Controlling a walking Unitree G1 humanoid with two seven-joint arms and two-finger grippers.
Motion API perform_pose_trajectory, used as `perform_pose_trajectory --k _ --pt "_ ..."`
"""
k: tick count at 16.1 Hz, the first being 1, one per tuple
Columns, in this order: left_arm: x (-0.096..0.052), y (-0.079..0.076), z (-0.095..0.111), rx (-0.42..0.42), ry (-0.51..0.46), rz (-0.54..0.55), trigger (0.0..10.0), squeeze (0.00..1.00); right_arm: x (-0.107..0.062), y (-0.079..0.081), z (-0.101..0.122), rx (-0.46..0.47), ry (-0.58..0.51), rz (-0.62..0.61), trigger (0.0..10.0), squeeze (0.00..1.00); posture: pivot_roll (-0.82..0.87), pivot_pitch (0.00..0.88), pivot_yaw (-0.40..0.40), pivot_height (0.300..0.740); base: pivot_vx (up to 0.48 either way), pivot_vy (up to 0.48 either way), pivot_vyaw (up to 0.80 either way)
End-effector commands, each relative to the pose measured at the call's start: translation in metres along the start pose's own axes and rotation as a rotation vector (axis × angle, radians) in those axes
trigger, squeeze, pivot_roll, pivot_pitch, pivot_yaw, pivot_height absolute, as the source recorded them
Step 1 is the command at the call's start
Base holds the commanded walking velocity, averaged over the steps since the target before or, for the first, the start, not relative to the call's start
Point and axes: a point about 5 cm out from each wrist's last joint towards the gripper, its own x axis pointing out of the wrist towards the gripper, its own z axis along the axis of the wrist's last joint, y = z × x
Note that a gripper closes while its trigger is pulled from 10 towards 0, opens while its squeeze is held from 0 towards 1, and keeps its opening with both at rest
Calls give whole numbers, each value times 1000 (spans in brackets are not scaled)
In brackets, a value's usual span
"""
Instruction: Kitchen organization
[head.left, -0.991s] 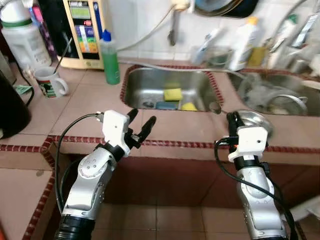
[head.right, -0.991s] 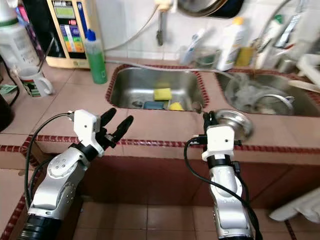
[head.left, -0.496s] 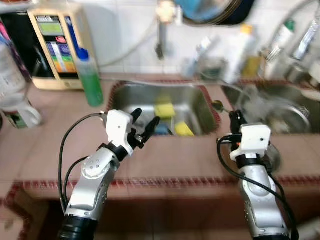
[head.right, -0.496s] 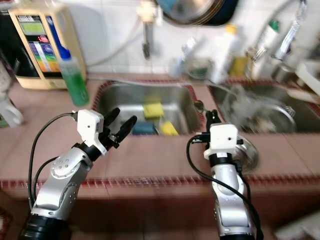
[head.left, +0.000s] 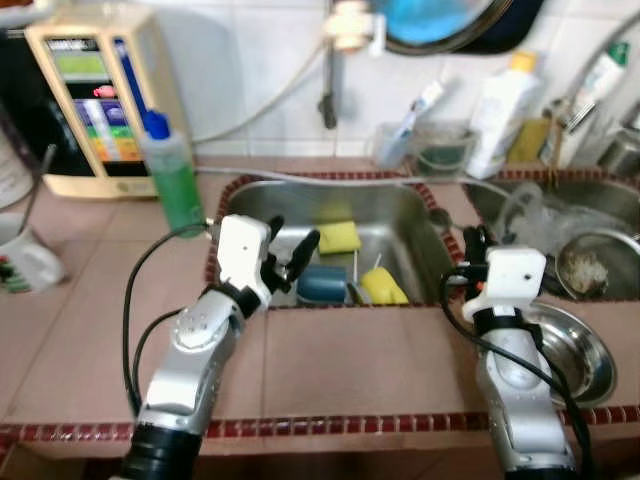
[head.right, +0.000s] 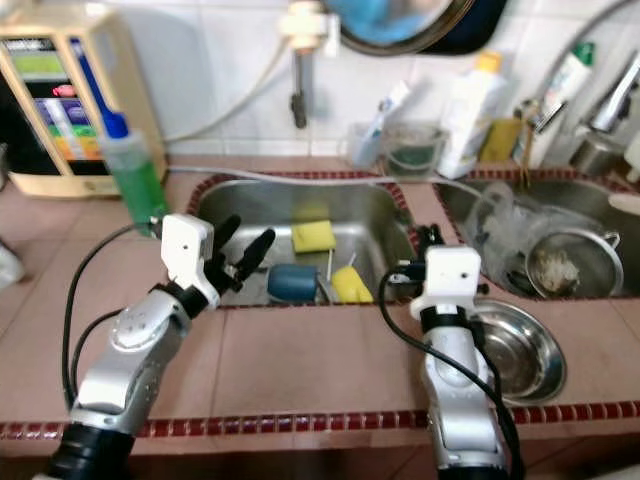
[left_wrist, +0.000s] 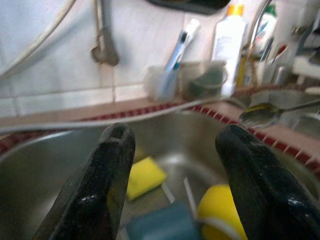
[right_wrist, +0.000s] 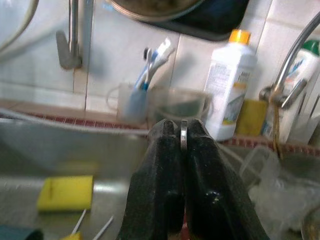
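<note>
The left gripper (head.left: 291, 251) hovers at the near left rim of the sink (head.left: 400, 205), fingers (left_wrist: 97, 187) spread wide and empty. Past them lie a flat yellow sponge (head.left: 339, 237), a blue object (head.left: 322, 284) and a yellow object (head.left: 383, 287), with bare steel between.

The right gripper (right_wrist: 181, 131) sits over the tabletop (head.left: 350, 360) strip between the two basins; its fingers are pressed shut on a thin metal piece, a spoon (right_wrist: 183, 136) handle by the look. A steel bowl (head.left: 575, 350) lies just beside its wrist.

The right wrist view shows a toothbrush cup (right_wrist: 134, 102) and a white bottle (right_wrist: 229, 85) ahead against the tiles; the far items are blurred.
</note>
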Motion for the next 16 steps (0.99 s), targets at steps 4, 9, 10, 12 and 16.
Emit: perform_pose_trajectory --k 4,9,10,12,16 --pt "-3 -9 6 56 48 -84 10000 0 3 -8 -4 102 95 -73 10000 0 -116 0 -15 740 0 0 0" --pt "-11 -31 12 78 81 -246 10000 0 4 -20 1 156 104 -56 10000 0 -134 39 6 740 0 0 0" --pt "-11 -33 13 85 81 -258 10000 0 4 -20 2 168 100 -50 10000 0 -135 45 7 740 0 0 0" --pt "-15 -42 16 94 99 -296 10000 0 8 -15 11 256 73 29 10000 0 -133 81 8 740 0 0 0" --pt "-20 -50 22 69 116 -318 10000 0 13 0 21 387 75 164 10000 0 -120 133 8 740 0 0 0"
